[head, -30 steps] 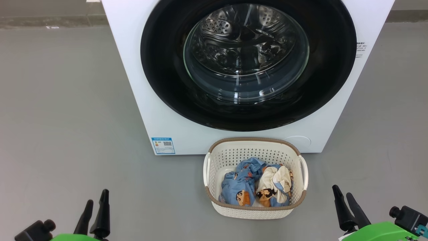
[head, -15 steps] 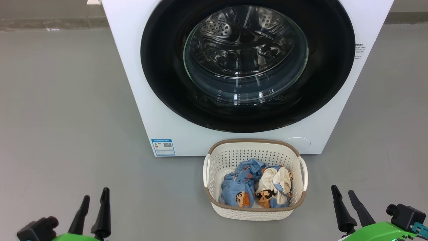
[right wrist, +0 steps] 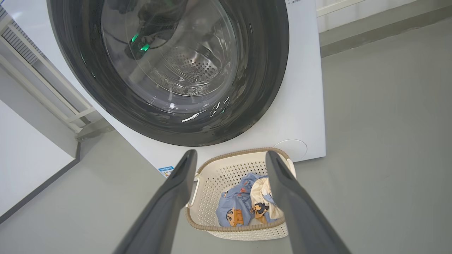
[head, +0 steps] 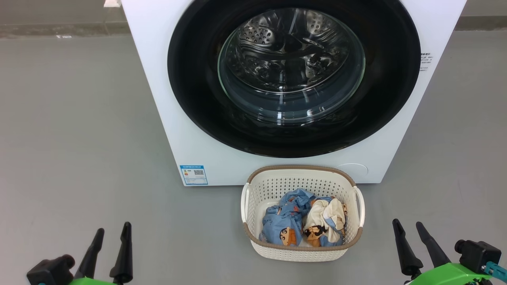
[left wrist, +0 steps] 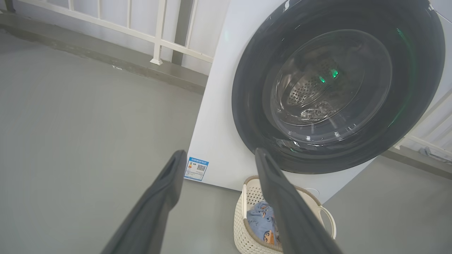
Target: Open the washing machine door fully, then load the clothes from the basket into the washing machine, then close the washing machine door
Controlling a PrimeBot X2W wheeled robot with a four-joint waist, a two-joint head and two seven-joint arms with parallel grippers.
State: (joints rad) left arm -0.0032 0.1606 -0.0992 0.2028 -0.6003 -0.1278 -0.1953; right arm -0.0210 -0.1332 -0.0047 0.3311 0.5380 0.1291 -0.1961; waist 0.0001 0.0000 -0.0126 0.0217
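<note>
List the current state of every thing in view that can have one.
washing machine door: shut
clothes: crumpled, both in the basket
basket: upright, loaded
left end effector: open, empty
right end effector: open, empty

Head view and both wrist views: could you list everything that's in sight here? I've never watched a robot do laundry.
washing machine: one, white, straight ahead on the floor
washing machine door: one, glossy black with a clear glass centre, closed on the machine's front
label: one, blue, at the machine's lower left corner
basket: one, cream with a brown rim, on the floor in front of the machine
clothes: two, one light blue, one cream, crumpled inside the basket
floor: one, grey, all around
railing: one, white, behind the machine
left hand: one, dark fingers, open and empty, lower left of the head view
right hand: one, dark fingers, open and empty, lower right of the head view
</note>
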